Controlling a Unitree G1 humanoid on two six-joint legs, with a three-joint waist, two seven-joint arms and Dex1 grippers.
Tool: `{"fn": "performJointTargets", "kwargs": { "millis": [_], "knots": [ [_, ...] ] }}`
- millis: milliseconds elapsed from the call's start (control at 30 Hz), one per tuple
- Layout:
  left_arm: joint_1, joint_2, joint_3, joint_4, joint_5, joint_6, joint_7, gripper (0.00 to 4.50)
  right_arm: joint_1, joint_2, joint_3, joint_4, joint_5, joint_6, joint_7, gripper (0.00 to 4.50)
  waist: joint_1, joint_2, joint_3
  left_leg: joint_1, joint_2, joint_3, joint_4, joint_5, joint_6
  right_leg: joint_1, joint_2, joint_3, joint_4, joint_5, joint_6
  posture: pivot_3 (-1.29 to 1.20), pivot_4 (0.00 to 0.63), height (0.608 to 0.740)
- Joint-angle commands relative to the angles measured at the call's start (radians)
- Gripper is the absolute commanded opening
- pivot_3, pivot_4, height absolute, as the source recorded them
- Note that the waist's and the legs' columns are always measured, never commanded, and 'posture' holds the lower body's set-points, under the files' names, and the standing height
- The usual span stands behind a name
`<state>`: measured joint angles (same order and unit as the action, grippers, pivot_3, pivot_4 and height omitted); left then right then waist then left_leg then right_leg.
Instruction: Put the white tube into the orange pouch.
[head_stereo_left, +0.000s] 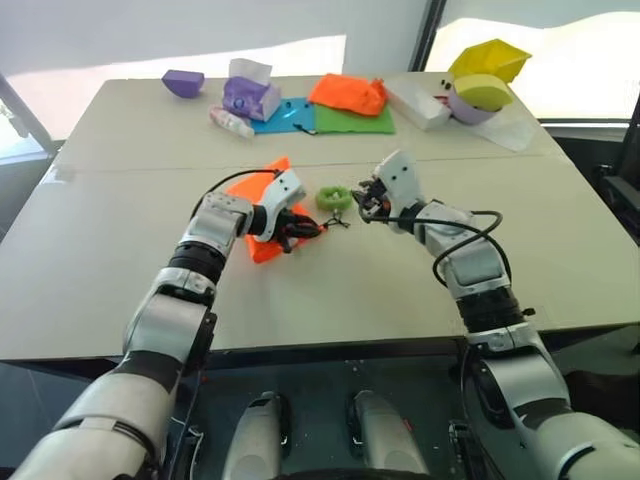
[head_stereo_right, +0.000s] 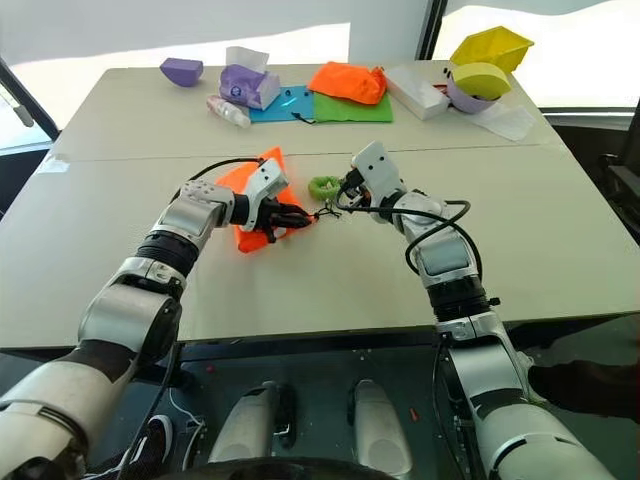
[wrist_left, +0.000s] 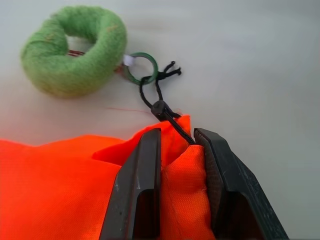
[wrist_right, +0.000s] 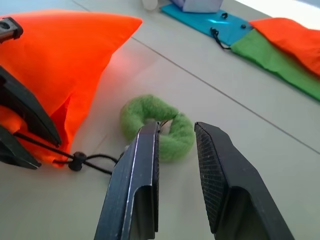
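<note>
1. The left gripper (wrist_left: 177, 145) pinches a fold of the orange pouch (wrist_left: 60, 190) at its corded mouth.
2. The right gripper (wrist_right: 175, 132) hangs parted and empty just beside the green ring (wrist_right: 160, 127).
3. The pouch lies mid-table (head_stereo_left: 100, 300).
4. The white tube lies beside the purple tissue box.

A wide, pale beige bench (head_stereo_left: 120, 300) filled the middle of the room, its top split by a straight seam running across it. Behind it, bright daylight came through pale window panels (head_stereo_left: 150, 30) parted by a dark upright post (head_stereo_left: 432, 30). The floor below the near edge looked dark, perhaps grey.
</note>
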<state>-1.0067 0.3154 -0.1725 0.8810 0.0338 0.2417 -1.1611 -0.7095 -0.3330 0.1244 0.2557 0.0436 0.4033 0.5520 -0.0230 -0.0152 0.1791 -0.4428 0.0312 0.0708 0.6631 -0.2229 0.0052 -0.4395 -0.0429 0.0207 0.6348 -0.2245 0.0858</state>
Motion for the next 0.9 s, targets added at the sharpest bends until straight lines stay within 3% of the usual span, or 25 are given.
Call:
{"fn": "performJointTargets", "kwargs": {
  "millis": [33, 400, 533, 700, 900],
  "knots": [
    [0.066, 0.054, -0.026, -0.12, -0.002, 0.044, -0.061, 1.11, 0.002, 0.007, 0.012, -0.066, 0.006, 0.0, 0.019, 1.12, -0.002, 0.0, 0.0, 0.0, 0.0, 0.0, 0.0, 0.0, 0.0, 0.0, 0.0, 0.0, 0.0, 0.0, 0.0, 0.0, 0.15, 0.74],
    [0.32, 0.209, -0.009, -0.552, -0.082, 0.248, -0.102, 1.11, -0.004, 0.052, 0.035, -0.039, 0.01, -0.029, 0.027, 1.12, -0.023, 0.0, 0.0, 0.003, 0.001, 0.0, 0.0, 0.0, 0.0, -0.001, -0.001, 0.004, 0.005, 0.0, 0.0, 0.0, 0.15, 0.74],
    [0.35, 0.227, 0.02, -0.613, -0.117, 0.285, -0.053, 1.11, -0.037, 0.086, 0.042, 0.014, 0.028, -0.044, 0.059, 1.12, -0.022, 0.0, 0.0, 0.004, 0.002, 0.001, 0.0, 0.0, 0.0, -0.002, 0.0, 0.004, 0.009, -0.001, -0.001, 0.0, 0.15, 0.74],
    [0.355, 0.186, 0.001, -0.62, -0.128, 0.278, 0.012, 1.05, -0.06, 0.125, 0.054, 0.03, 0.025, 0.0, 0.066, 3.35, -0.018, 0.0, 0.0, 0.004, 0.001, 0.003, 0.002, 0.002, 0.0, -0.002, -0.001, 0.004, 0.012, -0.002, -0.004, 0.0, 0.15, 0.74],
    [0.373, 0.176, 0.0, -0.639, -0.14, 0.288, 0.048, 1.05, -0.12, 0.164, 0.06, 0.183, -0.032, -0.026, -0.025, 3.35, -0.02, 0.0, 0.0, 0.004, 0.001, 0.004, 0.002, 0.002, 0.0, -0.002, -0.003, 0.005, 0.012, -0.002, -0.004, 0.0, 0.15, 0.74]
  ]
}}
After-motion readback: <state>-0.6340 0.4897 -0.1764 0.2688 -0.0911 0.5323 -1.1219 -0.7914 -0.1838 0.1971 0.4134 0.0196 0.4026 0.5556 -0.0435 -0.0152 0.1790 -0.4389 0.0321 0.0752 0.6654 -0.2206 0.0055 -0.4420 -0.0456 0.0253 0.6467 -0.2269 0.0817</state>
